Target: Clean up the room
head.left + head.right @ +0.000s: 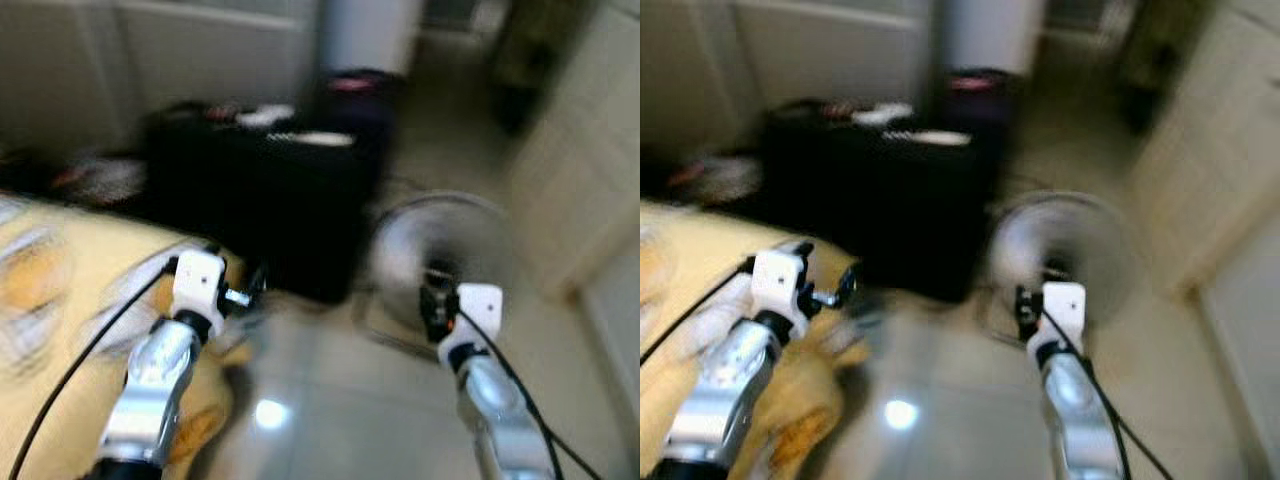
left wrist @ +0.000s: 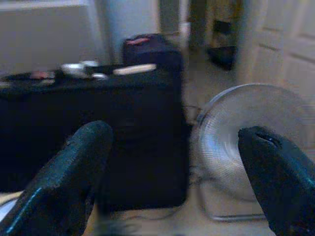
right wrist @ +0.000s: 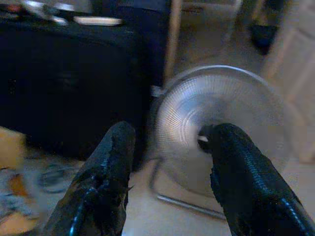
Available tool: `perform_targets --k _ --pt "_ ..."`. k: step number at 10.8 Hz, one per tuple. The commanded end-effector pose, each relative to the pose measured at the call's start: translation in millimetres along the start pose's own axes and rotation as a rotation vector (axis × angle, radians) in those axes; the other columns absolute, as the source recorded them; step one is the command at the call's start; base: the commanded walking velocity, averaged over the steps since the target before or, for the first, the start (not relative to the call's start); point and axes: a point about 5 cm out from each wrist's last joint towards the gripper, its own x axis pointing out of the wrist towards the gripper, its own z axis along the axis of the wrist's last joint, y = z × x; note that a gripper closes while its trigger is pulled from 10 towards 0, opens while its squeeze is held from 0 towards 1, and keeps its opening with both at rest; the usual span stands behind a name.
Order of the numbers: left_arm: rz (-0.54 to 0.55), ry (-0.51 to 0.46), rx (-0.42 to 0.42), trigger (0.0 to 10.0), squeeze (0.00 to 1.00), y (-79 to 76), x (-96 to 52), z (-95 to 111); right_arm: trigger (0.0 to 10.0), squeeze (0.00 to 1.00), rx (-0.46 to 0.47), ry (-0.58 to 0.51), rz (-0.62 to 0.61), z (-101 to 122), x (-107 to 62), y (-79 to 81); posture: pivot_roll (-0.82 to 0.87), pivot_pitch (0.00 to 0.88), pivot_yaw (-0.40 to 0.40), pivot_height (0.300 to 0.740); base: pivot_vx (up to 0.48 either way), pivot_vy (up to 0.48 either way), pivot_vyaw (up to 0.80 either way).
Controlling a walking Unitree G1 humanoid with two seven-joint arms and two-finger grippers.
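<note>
With the view smeared by walking and both the left gripper (image 2: 172,172) and right gripper (image 3: 170,172) held wide and empty, it looks wise to steer between the bed (image 1: 60,300) and the floor fan (image 1: 440,255) toward the cluttered black case (image 1: 270,200).

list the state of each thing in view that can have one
left gripper: open, empty, raised in front of the robot
right gripper: open, empty, aimed toward the fan
floor fan: standing upright on the floor beside the black case; too blurred to tell if it is running
black case: upright, small items lying on top
yellow bedding: rumpled, at the robot's left
</note>
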Motion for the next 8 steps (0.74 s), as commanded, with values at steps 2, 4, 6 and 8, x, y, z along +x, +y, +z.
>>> perform_targets --k 2,4,6,8 --pt "0.033 0.002 -0.007 10.0 0.26 0.4 -3.6 -2 10.0 0.0 0.029 -0.012 0.012 1 0.6 1.0 -0.06 0.0 -0.044 0.74 0.0 0.0 0.0" --pt "0.092 0.007 -0.01 10.0 0.26 8.8 -5.9 -4 10.0 0.0 -0.01 -0.015 -0.021 2 1.8 2.8 -0.06 0.0 -0.046 0.74 0.0 0.0 0.0" --pt "0.097 0.004 -0.009 10.0 0.26 8.7 -5.5 -4 10.0 0.0 -0.013 -0.028 -0.016 4 3.6 4.4 -0.06 0.0 -0.043 0.74 0.0 0.0 0.0" --pt "0.104 0.002 -0.006 10.0 0.26 9.0 -4.7 -4 10.0 0.0 -0.014 -0.015 -0.031 4 4.7 2.6 -0.06 0.0 -0.043 0.74 0.0 0.0 0.0"
